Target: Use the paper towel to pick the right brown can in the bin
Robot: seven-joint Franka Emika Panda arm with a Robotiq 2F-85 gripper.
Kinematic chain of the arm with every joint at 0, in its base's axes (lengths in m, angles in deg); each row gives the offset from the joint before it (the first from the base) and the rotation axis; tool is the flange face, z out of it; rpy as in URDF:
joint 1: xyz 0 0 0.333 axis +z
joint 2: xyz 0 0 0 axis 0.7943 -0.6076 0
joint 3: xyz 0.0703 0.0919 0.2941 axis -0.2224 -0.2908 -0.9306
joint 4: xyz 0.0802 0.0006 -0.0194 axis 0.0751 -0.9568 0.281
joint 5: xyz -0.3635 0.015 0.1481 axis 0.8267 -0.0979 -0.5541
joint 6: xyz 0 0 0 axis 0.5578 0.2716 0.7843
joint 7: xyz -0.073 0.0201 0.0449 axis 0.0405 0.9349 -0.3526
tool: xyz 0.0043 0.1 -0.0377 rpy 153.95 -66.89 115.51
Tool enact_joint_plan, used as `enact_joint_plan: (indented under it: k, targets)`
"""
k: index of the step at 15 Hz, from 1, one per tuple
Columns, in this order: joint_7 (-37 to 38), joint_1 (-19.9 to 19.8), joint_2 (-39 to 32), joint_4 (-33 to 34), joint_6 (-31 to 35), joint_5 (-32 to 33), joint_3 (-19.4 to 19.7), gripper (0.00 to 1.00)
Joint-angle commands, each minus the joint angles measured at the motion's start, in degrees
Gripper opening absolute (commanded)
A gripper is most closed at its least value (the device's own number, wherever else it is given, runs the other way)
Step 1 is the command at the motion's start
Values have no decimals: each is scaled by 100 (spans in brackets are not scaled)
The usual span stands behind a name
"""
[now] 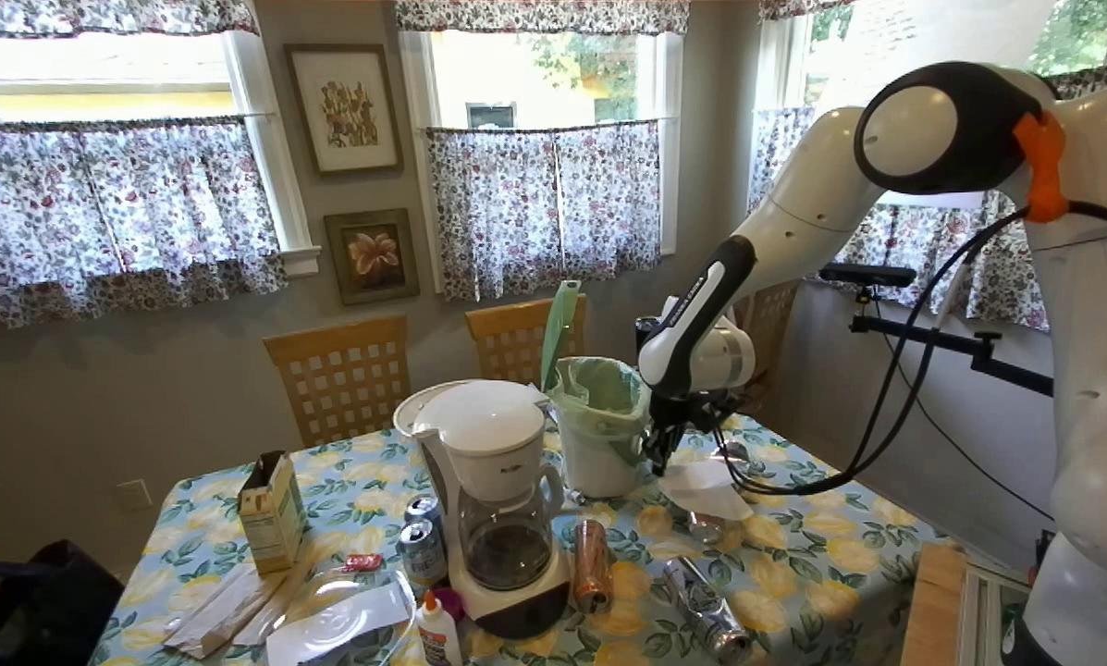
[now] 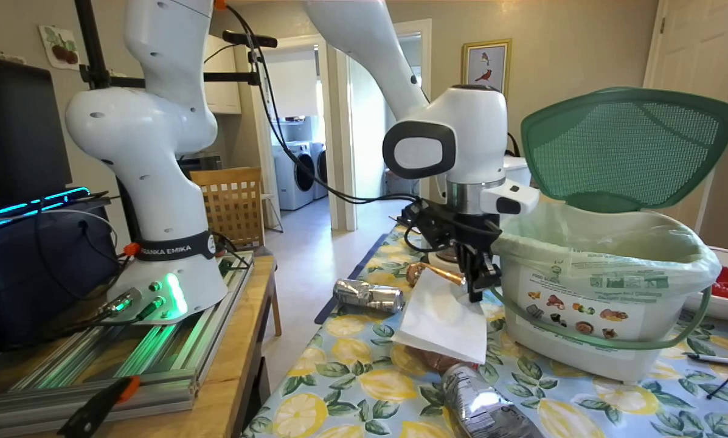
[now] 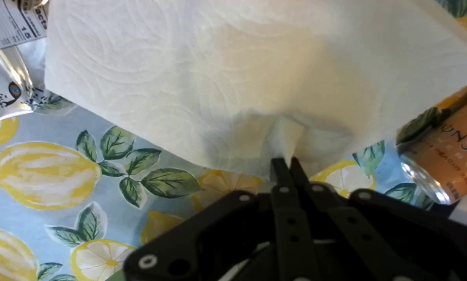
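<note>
A white robot arm (image 1: 807,199) reaches from the right across a lemon-print desk (image 1: 830,573) in an exterior view, its hand (image 1: 661,462) pinching the edge of a towel (image 1: 708,490) just right of the bin (image 1: 599,472). Beneath the towel's near edge juts the end of the right brown can (image 1: 706,529), the rest of it hidden. The left brown can (image 1: 594,569) lies on its side right of the coffee maker (image 1: 493,421), with a silver can (image 1: 708,610) also on its side farther right. Two upright cans (image 1: 422,555) stand left of the coffee maker, near a glue bottle (image 1: 438,636); a carton (image 1: 271,518) stands farther left.

In an exterior view, the bin sits at right with its green lid (image 2: 628,146) raised, a pale liner (image 2: 619,267) folded over the rim above a label of food pictures (image 2: 573,313). The hand points down just left of the bin, and the towel slopes from it toward the near left, over the right brown can, part of which shows below. Whether towel and can touch cannot be told. A crumpled silvery object (image 2: 491,404), can or pouch unclear, lies on the near side.

In the wrist view, black fingertips (image 3: 279,171) are pressed together on a gathered fold of the towel, its embossed swirls spread out beyond them. A brown can (image 3: 457,152) with dark lettering lies to the right, partly behind the towel; a printed silver surface (image 3: 7,78) shows at left.
</note>
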Motion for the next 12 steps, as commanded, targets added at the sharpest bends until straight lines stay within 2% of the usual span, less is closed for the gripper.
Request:
enact_joint_plan:
  k: [1, 3, 9, 12]
  targets:
    - [-51, -15, -186, 208, -79, -35, -45, 28]
    - [-39, -15, -215, 233, -84, -26, -47, 33]
    - [2, -29, -178, 240, -133, -98, -105, 74]
    - [248, 35, -92, 151, -86, -146, -84, 95]
